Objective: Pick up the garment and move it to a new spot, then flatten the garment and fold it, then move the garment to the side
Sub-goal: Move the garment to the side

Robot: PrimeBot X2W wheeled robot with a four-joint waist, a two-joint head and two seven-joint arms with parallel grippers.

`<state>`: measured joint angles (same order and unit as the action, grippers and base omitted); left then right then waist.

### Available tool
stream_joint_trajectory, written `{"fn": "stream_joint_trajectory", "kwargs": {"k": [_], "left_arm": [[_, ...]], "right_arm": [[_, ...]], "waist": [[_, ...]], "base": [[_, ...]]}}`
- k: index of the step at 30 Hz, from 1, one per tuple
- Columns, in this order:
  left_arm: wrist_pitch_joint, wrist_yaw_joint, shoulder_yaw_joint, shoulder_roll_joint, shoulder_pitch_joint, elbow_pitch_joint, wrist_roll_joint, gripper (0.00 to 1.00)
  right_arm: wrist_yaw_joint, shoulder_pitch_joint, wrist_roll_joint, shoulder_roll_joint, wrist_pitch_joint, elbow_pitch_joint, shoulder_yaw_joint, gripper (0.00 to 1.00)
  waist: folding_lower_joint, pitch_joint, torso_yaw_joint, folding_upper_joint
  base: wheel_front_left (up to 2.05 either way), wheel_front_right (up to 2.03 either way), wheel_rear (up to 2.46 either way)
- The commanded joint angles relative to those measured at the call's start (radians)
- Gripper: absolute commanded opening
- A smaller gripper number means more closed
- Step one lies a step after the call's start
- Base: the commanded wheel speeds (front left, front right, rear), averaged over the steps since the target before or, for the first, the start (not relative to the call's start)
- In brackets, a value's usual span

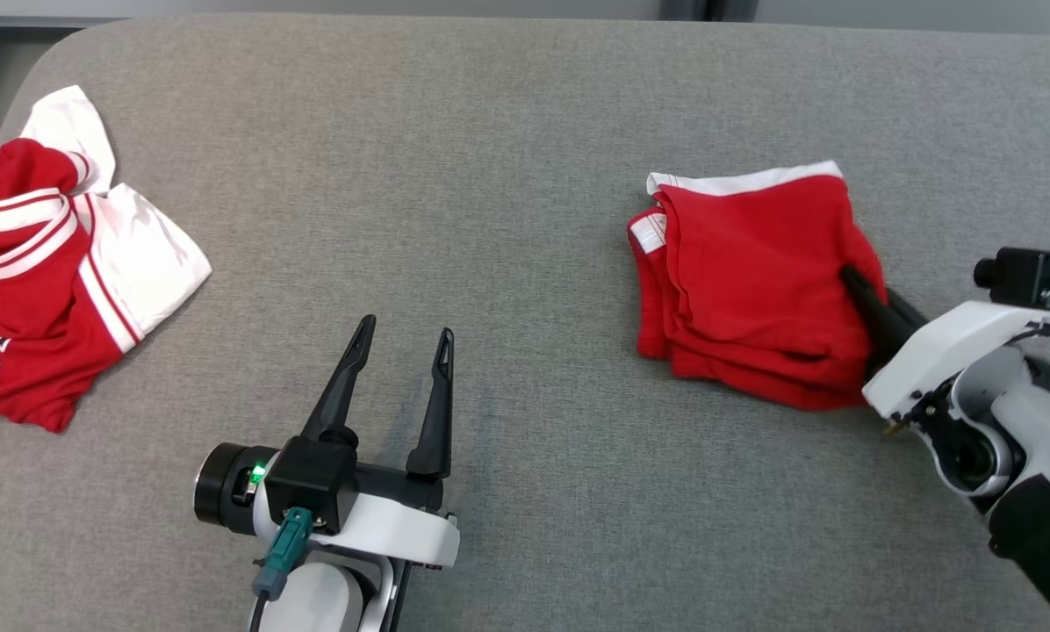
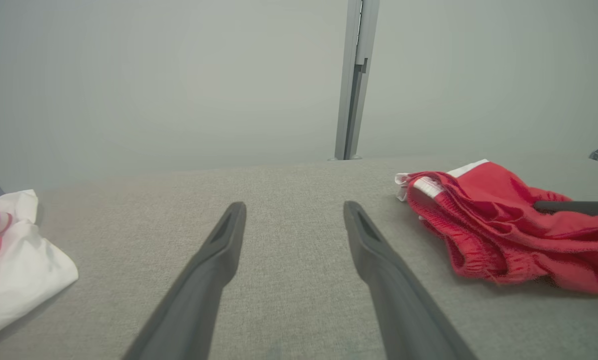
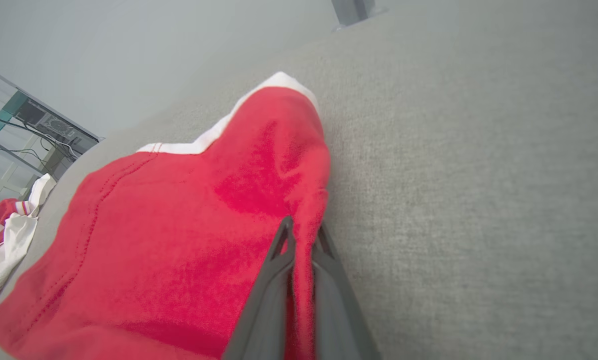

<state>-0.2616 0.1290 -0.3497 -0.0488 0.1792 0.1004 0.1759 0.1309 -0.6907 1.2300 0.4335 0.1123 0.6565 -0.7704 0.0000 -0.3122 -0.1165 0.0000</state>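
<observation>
Red garment [image 1: 753,281], white band [image 1: 744,180] far-side

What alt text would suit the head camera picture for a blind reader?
The right gripper pinches the edge of a folded red garment on a grey surface. The left gripper is open nearby; a crumpled red-and-white jersey lies at far left.

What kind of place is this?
Probably a robot test lab, not a home: a big grey cloth-covered table holding a jersey and a folded red garment, a bare wall with a metal post, and a shelf of electronics and wires.
</observation>
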Motion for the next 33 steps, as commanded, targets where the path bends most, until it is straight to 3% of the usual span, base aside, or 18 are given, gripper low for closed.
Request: {"fn": "stream_joint_trajectory", "kwargs": {"k": [1, 9, 13, 33], "left_arm": [[-0.004, 0.003, 0.005, -0.003, 0.005, -0.004, -0.001, 1.0], [-0.004, -0.015, 0.018, -0.003, 0.024, -0.012, -0.031, 1.0], [-0.004, -0.032, 0.023, -0.008, 0.049, -0.008, -0.065, 1.0], [0.002, -0.074, -0.003, -0.083, 0.167, -0.011, -0.16, 1.0]], "right_arm": [[0.0, -0.022, -0.011, 0.015, 0.017, 0.001, -0.004, 0.0], [0.0, -0.153, -0.169, 0.062, 0.131, 0.065, -0.124, 0.0], [0.0, -0.231, -0.23, 0.059, 0.152, 0.128, -0.134, 0.0], [0.0, -0.303, -0.354, -0.008, 0.155, 0.151, 0.103, 0.0]], "waist": [[0.0, -0.002, 0.006, 0.0], [0.0, -0.04, 0.071, 0.0], [0.0, -0.074, 0.122, 0.0], [0.0, -0.194, 0.357, 0.0]], "base": [[0.0, 0.0, 0.0], [0.0, 0.0, 0.0], [0.0, 0.0, 0.0], [0.0, 0.0, 0.0]]}}
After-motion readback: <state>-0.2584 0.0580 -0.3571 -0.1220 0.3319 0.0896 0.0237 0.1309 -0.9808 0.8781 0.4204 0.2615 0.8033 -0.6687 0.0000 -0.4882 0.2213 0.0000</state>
